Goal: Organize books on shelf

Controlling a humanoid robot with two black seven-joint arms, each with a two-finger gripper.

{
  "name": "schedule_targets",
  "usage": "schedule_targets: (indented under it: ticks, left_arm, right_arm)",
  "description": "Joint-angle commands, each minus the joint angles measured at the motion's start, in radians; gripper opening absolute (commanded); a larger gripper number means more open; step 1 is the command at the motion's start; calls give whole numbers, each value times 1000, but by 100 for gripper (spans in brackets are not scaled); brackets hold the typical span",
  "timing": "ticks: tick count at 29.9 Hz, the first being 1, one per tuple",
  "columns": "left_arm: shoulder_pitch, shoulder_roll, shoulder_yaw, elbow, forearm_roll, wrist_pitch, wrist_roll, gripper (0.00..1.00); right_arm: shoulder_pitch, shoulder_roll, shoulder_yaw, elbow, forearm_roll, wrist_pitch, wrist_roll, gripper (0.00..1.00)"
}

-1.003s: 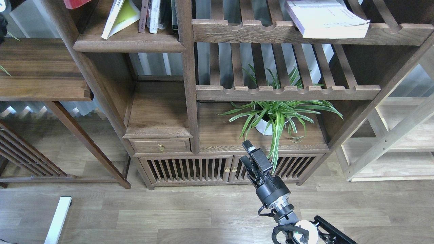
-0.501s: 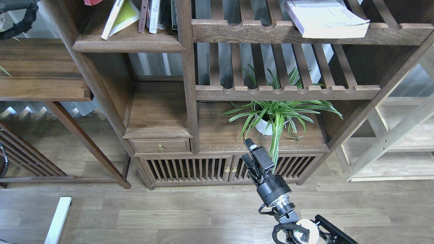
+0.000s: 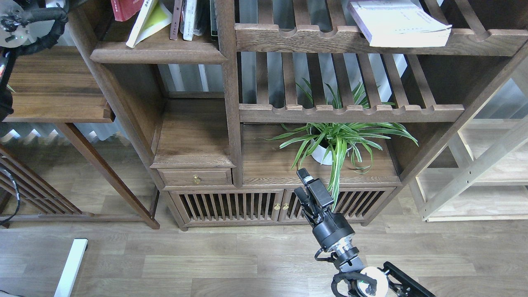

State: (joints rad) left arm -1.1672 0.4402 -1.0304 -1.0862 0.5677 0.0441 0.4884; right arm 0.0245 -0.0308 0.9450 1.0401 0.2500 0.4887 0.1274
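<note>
our left arm's up by the red book (image 3: 123,8) on the shelf (image 3: 159,55), gripper out of sight; right gripper (image 3: 304,194) idles, fingers near-closed, empty

Dark red book (image 3: 122,8), yellow-green book (image 3: 159,18)

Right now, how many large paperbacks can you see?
3: a dark red book and a leaning yellow-green book on the solid shelf top left; a lavender-white book lying on the slatted shelf.
</note>
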Motion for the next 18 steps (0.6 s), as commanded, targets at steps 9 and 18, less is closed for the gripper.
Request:
schedule_targets:
  ticks: [9,18]
  left_arm:
    - [6,-3,52,8,0,-4,0,35]
    - [-11,-5,56,9,-2,2,0,49]
  right_arm:
    - [-5,0,0,0,0,0,0,99]
    - [-5,0,0,0,0,0,0,99]
